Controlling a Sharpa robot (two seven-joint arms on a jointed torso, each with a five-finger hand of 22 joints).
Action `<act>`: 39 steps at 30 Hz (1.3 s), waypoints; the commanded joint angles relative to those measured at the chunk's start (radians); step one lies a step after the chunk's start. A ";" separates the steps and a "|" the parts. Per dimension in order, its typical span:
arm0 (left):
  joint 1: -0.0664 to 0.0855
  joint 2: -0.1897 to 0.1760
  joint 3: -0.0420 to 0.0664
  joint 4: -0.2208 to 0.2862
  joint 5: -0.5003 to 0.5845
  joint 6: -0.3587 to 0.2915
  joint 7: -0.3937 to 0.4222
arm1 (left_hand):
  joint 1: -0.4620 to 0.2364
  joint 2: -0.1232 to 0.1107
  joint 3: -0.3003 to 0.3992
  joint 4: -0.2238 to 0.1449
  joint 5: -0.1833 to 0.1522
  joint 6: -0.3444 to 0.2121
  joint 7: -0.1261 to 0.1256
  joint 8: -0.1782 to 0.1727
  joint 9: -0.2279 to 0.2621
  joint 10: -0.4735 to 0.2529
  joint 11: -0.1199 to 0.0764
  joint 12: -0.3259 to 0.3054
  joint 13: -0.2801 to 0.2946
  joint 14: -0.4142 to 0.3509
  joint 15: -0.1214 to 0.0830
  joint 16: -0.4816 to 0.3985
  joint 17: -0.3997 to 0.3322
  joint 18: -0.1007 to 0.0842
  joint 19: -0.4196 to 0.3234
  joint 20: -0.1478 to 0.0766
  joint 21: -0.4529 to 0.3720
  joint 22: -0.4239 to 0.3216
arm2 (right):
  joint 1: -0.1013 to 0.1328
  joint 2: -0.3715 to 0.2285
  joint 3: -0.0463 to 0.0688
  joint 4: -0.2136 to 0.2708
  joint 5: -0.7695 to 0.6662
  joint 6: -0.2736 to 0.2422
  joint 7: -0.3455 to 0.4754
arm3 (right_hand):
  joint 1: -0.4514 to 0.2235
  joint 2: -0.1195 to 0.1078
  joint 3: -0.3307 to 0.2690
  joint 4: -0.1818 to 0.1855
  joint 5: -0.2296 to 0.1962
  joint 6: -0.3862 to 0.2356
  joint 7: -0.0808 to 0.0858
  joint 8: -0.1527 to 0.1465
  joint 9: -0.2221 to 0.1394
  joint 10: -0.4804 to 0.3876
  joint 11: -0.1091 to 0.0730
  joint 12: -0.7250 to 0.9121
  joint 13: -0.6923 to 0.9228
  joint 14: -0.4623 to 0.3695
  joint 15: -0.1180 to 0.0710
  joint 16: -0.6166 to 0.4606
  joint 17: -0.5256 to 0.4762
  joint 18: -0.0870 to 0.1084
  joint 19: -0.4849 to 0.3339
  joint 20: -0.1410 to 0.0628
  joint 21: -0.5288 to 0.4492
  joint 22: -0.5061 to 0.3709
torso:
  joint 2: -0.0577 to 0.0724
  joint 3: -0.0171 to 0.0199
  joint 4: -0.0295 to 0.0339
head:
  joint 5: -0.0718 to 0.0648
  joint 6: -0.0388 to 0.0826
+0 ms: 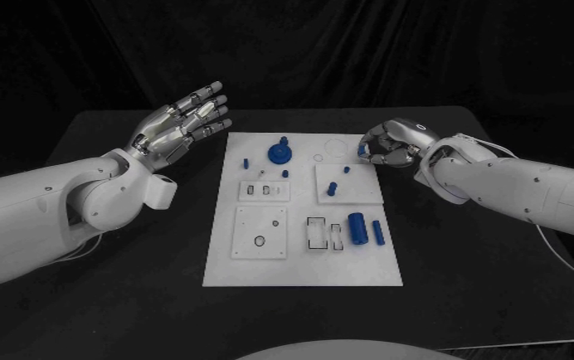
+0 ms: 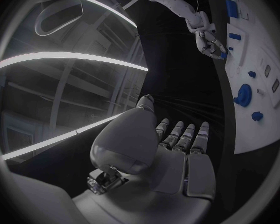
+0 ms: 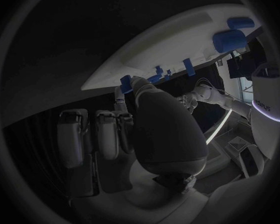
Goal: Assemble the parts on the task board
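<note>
Small blue part [image 1: 362,150] pinched in right hand [image 1: 389,146] fingers at task board [image 1: 299,270] far right corner. Left hand [image 1: 179,126] raised beside board, fingers spread, nothing held. Right hand nearer.

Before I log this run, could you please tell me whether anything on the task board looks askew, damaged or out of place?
Nothing stands out. The task board lies flat and roughly square on the table, and its blue parts sit on it. The right robot hand pinches a small blue piece at the board's far right edge; the left robot hand hovers open.
</note>
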 commanded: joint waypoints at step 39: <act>-0.003 0.033 0.001 -0.020 0.003 0.019 -0.010 | 0.024 0.001 0.016 -0.006 0.018 0.012 0.009 0.000 0.002 0.006 0.007 0.023 0.003 0.004 0.011 0.012 0.002 -0.019 -0.010 -0.002 -0.004 -0.002 | 0.027 0.191 0.002 0.205 -0.166 0.167 -0.185 | 0.005 0.010 0.003 -0.025 0.037 -0.014 0.011 0.012 0.011 0.106 0.014 0.003 0.263 0.105 0.010 0.003 0.263 -0.014 0.100 0.010 -0.004 0.261 | 0.000 0.0003 0.0014 | 0.039 -0.020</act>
